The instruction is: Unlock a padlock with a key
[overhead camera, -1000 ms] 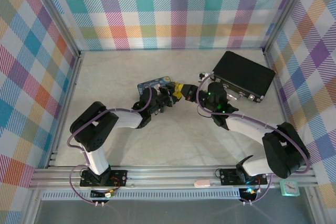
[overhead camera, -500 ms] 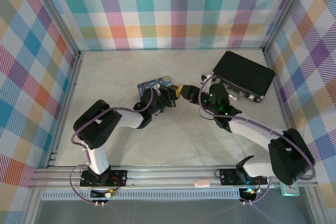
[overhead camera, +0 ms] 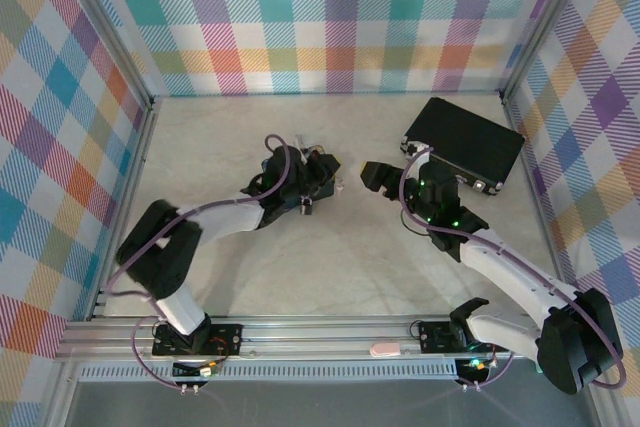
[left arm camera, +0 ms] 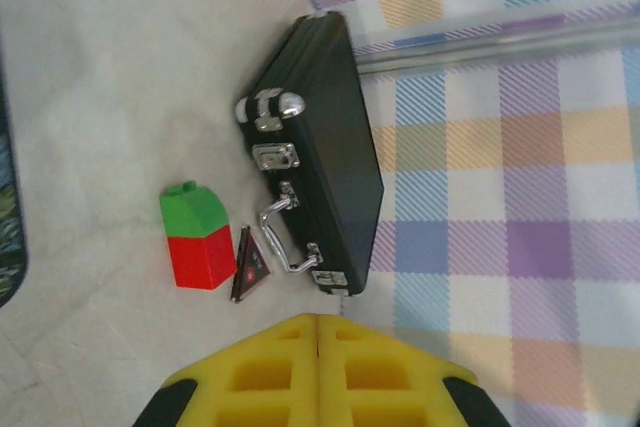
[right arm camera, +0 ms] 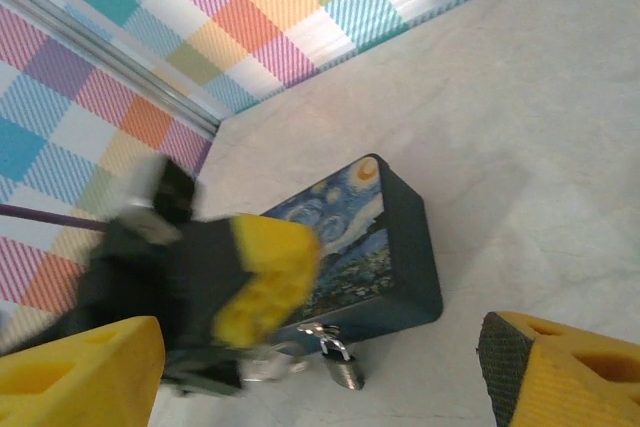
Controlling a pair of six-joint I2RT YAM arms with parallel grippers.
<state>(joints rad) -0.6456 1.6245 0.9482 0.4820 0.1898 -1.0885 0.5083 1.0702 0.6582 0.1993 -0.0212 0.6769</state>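
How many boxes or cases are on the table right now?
2: a black case at the far right, and a painted tin near the middle. Others may be hidden.

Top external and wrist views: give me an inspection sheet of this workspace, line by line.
Surface: pale marbled table, nothing spilled.
Job's things: padlock, dark body with a silvery shackle, against the painted tin's front wall; key not made out, only a blurred silvery bit beside the padlock.
Clutter: painted tin; black case, latched shut; red-and-green block and dark triangular tag beside the case.
Grippers: left gripper shut, close by the tin and padlock; right gripper open, holding nothing.
Cables: purple cables along both arms, no snag seen.
Surroundings: plaid walls on three sides.
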